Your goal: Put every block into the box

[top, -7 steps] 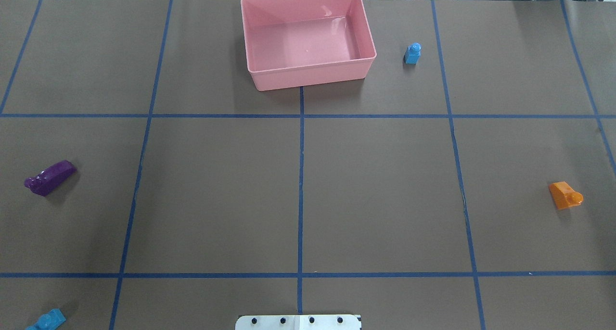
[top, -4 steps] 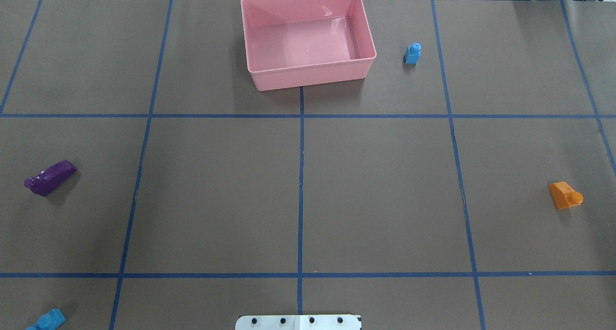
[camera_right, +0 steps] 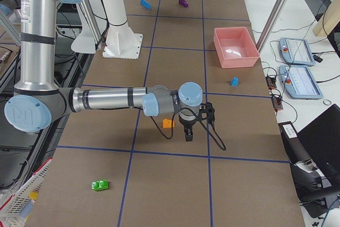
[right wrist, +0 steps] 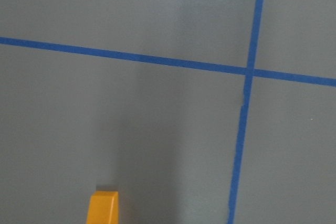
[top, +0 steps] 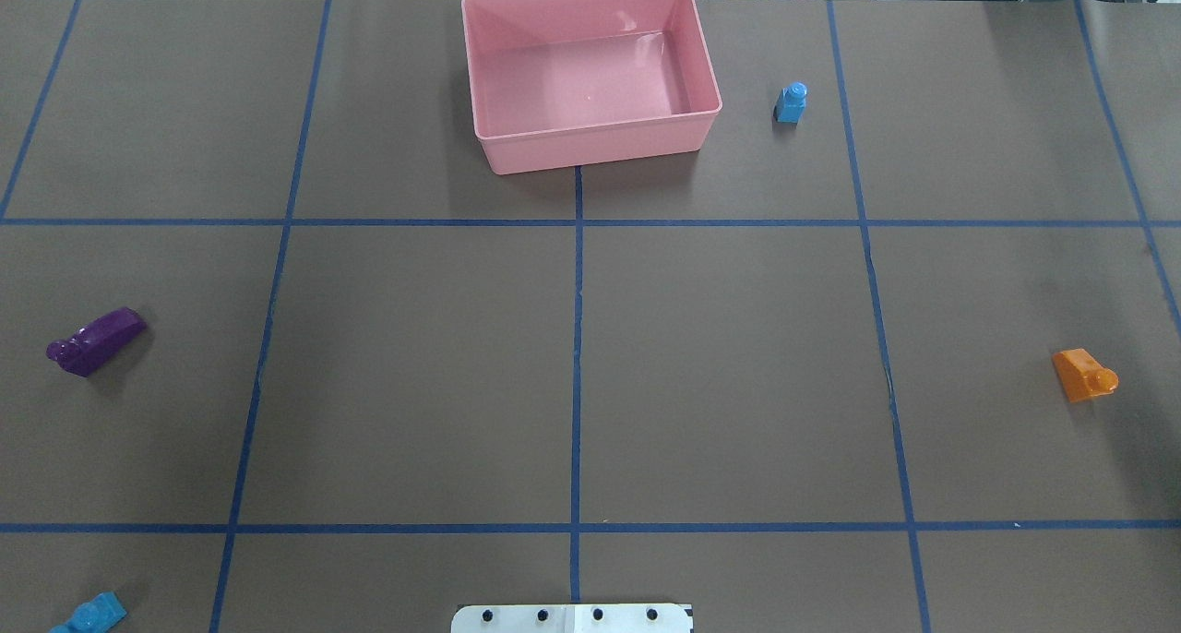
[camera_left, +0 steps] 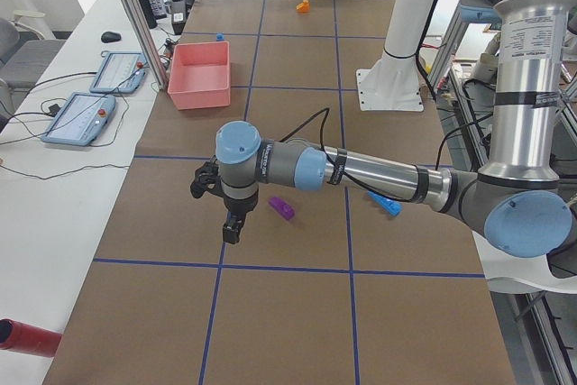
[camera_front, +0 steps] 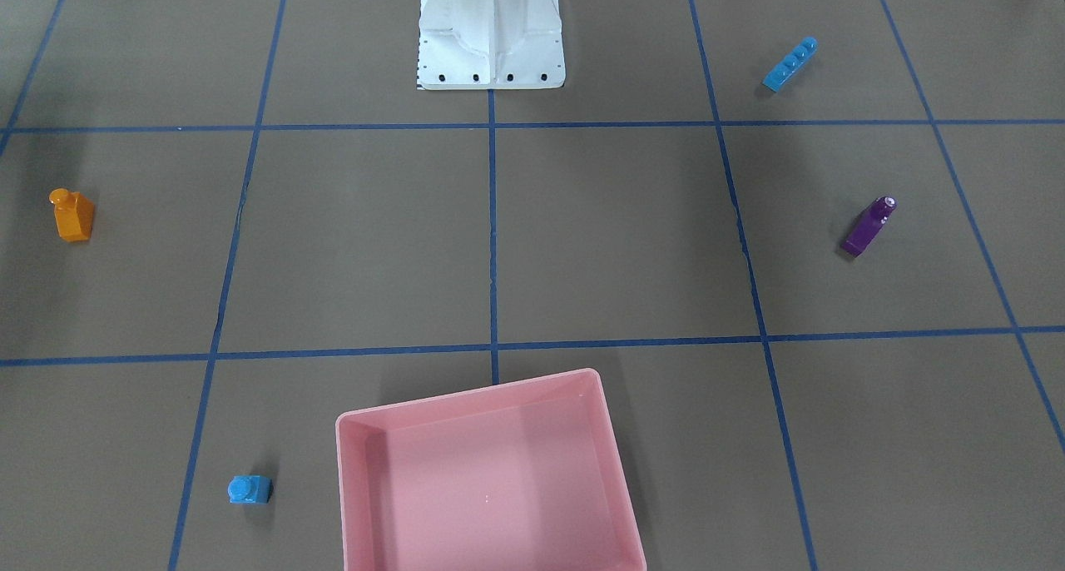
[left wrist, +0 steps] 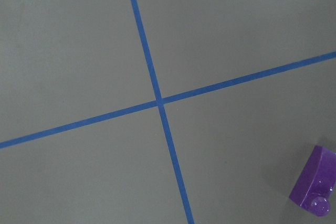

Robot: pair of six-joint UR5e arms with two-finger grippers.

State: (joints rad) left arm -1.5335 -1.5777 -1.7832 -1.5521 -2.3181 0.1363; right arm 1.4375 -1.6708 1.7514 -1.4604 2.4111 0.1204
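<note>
A brown worktop [top: 738, 365] is marked into large squares by blue tape [top: 577, 338]. A pink box [top: 600, 149] sits at the far middle edge, opposite the white robot base [camera_front: 491, 38].

All five blocks lie on the worktop outside the box:
- The small blue block [top: 791, 103] stands near the box, on the robot's right of it.
- The orange block [top: 1084, 375] lies far out on the robot's right, well apart from the box.
- The purple block [top: 95, 340] lies on its side far out on the robot's left.
- The long blue block [camera_front: 790, 64] lies on the left too, close to the robot's edge.
- The green block [camera_right: 100, 185] lies at the worktop's far right end, well apart from everything else.

The left end effector [camera_left: 232, 233] hangs over the worktop just beside the purple block. The right end effector [camera_right: 187, 134] hangs just beside the orange block. Each shows only in a side view, so I cannot tell whether the fingers are spread or pressed together.

Two control tablets [camera_left: 79, 120] with cables lie on a white side surface [camera_left: 54, 187] along the worktop's far edge, near the box. A red cylinder [camera_left: 27, 335] lies on that surface.
</note>
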